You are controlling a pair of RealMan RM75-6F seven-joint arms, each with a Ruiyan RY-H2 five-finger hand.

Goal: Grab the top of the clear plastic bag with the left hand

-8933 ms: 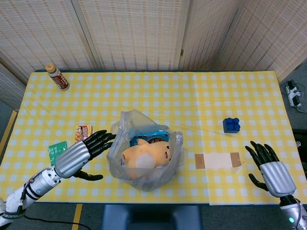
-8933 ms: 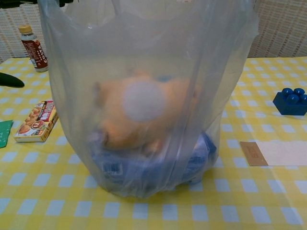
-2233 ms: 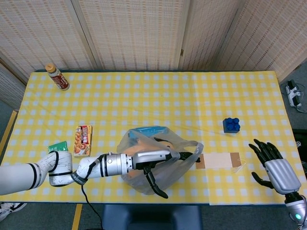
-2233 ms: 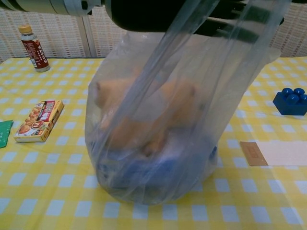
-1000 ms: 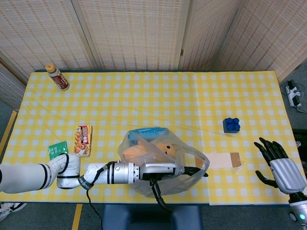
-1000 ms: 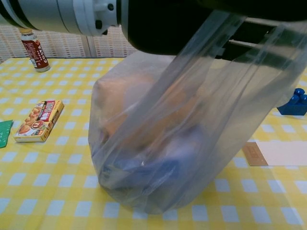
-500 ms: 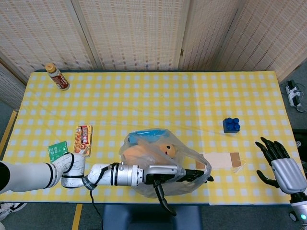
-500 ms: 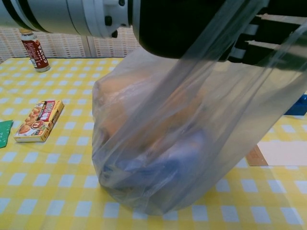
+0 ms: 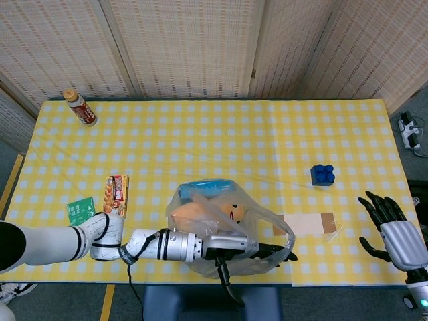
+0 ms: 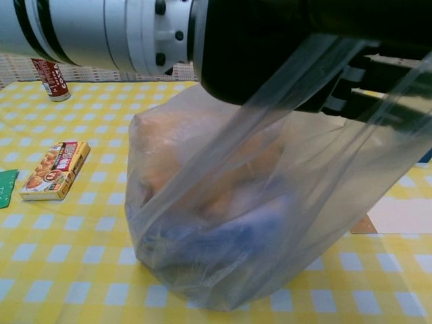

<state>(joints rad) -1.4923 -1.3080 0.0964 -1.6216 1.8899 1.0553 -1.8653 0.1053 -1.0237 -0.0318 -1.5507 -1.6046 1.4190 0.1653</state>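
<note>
Yellow-checked tabletop (image 9: 281,140) carries the plastic bag (image 9: 221,224) at its near edge. Film is stretched over the left hand (image 9: 234,251); fingers (image 9: 277,254) look extended, so the bag could slip or topple. Right hand (image 9: 394,234) is spread, holding nothing.

Tabletop (image 9: 221,137): a long rectangular surface under a yellow-and-white checked cloth, creased faintly across its right half; the cloth reaches every visible edge.
Back wall (image 9: 200,47): pale woven panels, like rattan or cane screen, standing just behind the far edge of the tabletop; the chest view shows the same weave (image 10: 101,71) low behind the cloth.
Panel frames (image 9: 257,47): light, slanting uprights divide the woven panels.
Floor (image 9: 13,164): grey, seen left and right of the tabletop; a yellow tape strip (image 9: 9,184) runs along the left side.
Power strip (image 9: 408,132): white, with cables, on the floor at the right.
Light: even, soft, no hard shadows.
</note>
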